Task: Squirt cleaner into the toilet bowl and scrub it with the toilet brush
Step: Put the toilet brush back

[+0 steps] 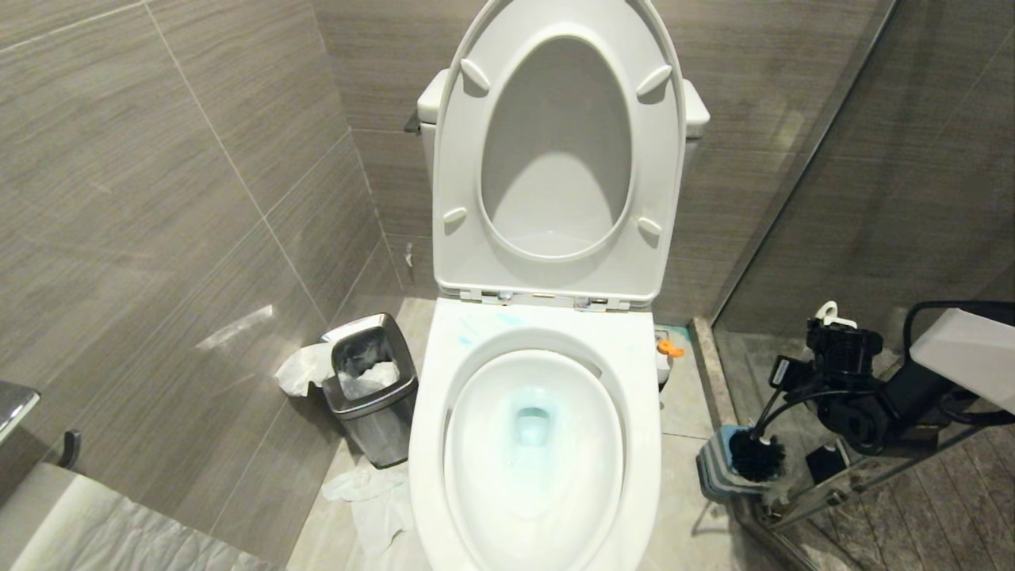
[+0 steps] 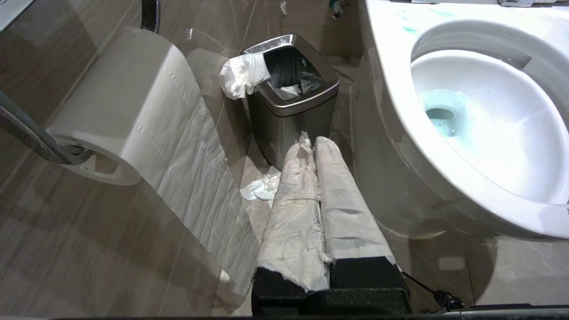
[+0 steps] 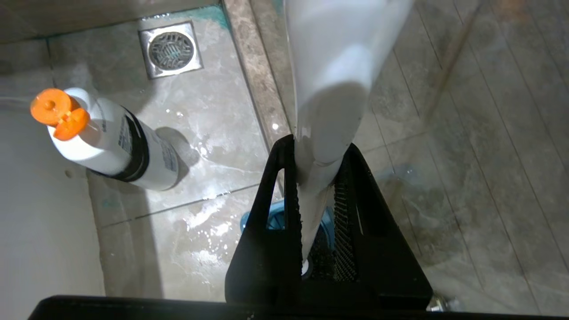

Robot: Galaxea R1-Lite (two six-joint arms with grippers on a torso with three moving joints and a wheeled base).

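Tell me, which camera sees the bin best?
The left wrist view: the bin sits near the middle, and you can see its steel rim, its dark liner and the tissue over its edge. The head view shows it smaller, beside the toilet bowl. The right wrist view does not show it.

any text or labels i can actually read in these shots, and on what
No text can be read.
Cleaner bottle, orange cap, on the floor: its label carries printed lines, too small and blurred to read.
Toilet bowl, steel bin, toilet brush handle: no lettering shows.
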